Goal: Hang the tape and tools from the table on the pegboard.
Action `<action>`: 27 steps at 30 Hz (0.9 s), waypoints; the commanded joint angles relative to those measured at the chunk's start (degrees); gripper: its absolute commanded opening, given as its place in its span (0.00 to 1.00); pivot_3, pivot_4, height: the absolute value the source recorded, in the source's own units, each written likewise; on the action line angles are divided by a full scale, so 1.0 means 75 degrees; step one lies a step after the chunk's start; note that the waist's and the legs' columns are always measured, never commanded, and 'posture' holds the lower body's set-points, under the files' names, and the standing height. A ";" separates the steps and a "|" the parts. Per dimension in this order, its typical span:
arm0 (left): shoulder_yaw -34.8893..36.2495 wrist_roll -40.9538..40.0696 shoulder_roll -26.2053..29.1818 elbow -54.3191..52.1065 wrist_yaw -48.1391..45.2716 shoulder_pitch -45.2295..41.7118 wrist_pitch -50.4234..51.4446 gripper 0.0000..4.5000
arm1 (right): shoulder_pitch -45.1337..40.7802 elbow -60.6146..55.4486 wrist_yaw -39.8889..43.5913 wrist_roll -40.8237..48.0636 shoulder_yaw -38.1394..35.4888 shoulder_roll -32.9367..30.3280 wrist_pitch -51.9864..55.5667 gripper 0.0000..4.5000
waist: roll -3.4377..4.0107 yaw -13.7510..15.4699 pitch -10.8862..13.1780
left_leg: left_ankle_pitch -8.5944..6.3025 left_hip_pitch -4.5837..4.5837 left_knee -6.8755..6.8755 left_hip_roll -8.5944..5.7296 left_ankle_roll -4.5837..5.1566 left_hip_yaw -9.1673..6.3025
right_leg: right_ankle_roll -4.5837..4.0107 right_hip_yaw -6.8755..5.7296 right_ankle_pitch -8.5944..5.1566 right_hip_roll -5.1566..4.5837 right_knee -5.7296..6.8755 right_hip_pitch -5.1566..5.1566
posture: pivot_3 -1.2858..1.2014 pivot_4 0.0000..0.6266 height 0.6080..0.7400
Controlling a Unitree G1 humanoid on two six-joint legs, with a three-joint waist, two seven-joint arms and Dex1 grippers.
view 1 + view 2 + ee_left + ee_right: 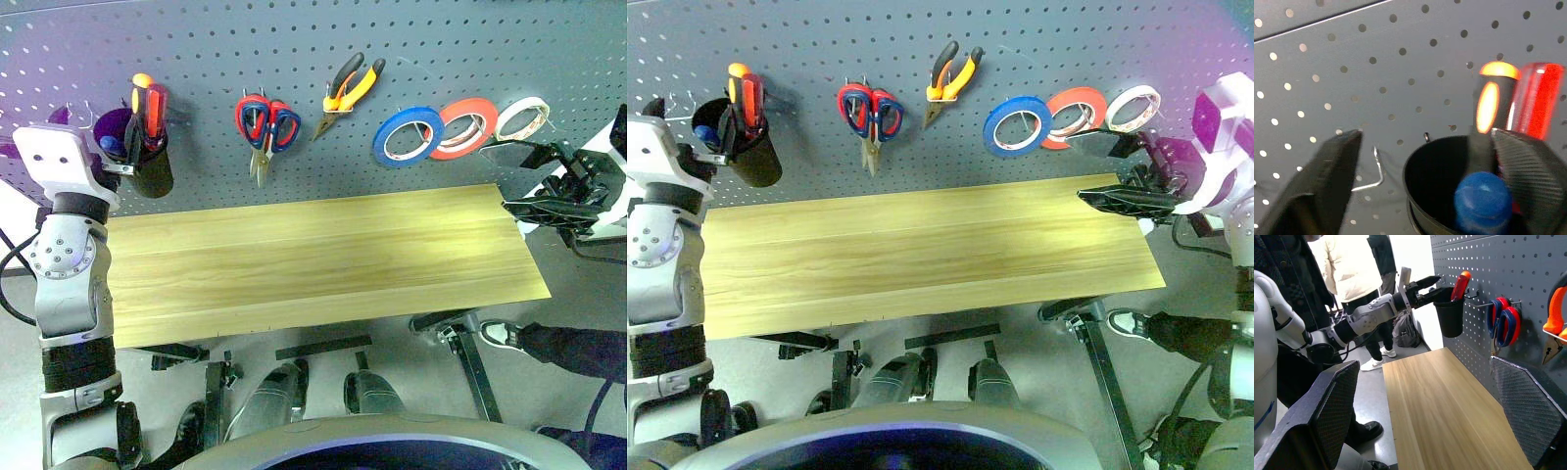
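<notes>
Your table [323, 264] is bare, so the job looks finished or nearly so. On the pegboard [294, 39], going by the head view: blue tape [408, 136] hangs at about 2 o'clock from the table's middle, just beside the red-orange roll [467, 127] and the cream-white roll [521, 118]. Pliers [348, 93] hang at roughly 12 o'clock, with the scissors [265, 125] at 11 o'clock (one pair hangs there, with red and dark-blue handles). The black cup [147, 157] at 10 o'clock holds the screwdrivers [149, 110], red and orange-black handles sticking up.

Your left gripper [1425, 186] sits right at the cup's mouth, jaws spread wide, gripping nothing; one finger rides beside the orange-black handle, so the drop-off there looks just done. Right gripper [1420, 411] hangs off the table's right end, wide open and empty.

Left to do, I'd judge: back the left arm off the cup.
</notes>
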 commanded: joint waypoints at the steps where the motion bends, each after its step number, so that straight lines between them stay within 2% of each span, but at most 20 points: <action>1: -0.0024 -0.0174 0.0001 -0.0320 -0.0088 -0.0223 0.0054 0.99 | -0.0044 -0.0145 0.0054 0.0061 -0.0211 -0.0224 -0.0037 1.00 | 0.0000 0.0001 0.0000 | 0.0000 0.0000 0.0001 0.0000 0.0000 0.0000 | 0.0000 0.0000 0.0000 0.0000 0.0000 0.0000 | 0.48 0.37 1.00; 4: -0.0071 -0.0889 -0.0178 -0.0734 -0.0437 -0.0461 0.0246 0.99 | -0.0057 -0.0107 0.0054 0.0064 -0.0210 -0.0223 -0.0044 1.00 | 0.0000 -0.0006 0.0000 | 0.0000 -0.0001 0.0001 0.0000 0.0000 0.0000 | 0.0000 0.0000 0.0001 0.0000 0.0000 -0.0001 | 0.48 0.37 1.00; 20: -0.0339 -0.0909 -0.0303 -0.1860 -0.0119 -0.1479 0.0619 0.99 | -0.0034 -0.0077 0.0054 0.0126 -0.0226 -0.0252 -0.0032 1.00 | -0.0001 0.0019 0.0000 | 0.0001 -0.0003 0.0002 0.0000 0.0001 0.0000 | 0.0002 -0.0001 0.0002 0.0001 -0.0002 0.0000 | 0.48 0.35 1.00; 24: -0.0709 -0.1333 -0.0401 -0.2101 -0.0584 -0.1457 0.0799 0.99 | -0.0030 -0.0096 0.0054 0.0085 -0.0203 -0.0238 -0.0056 1.00 | -0.0001 0.0003 0.0000 | 0.0001 -0.0002 0.0002 0.0000 0.0001 0.0001 | 0.0002 -0.0001 0.0002 0.0001 -0.0002 0.0001 | 0.48 0.35 1.00; 27: -0.1087 -0.1156 -0.0326 -0.2205 -0.0929 -0.1201 0.0753 0.99 | -0.0039 -0.0100 0.0054 0.0070 -0.0213 -0.0221 -0.0047 1.00 | -0.0001 -0.0001 0.0000 | 0.0001 -0.0002 0.0002 0.0000 0.0001 0.0000 | 0.0002 -0.0001 0.0002 0.0001 -0.0002 0.0002 | 0.48 0.35 1.00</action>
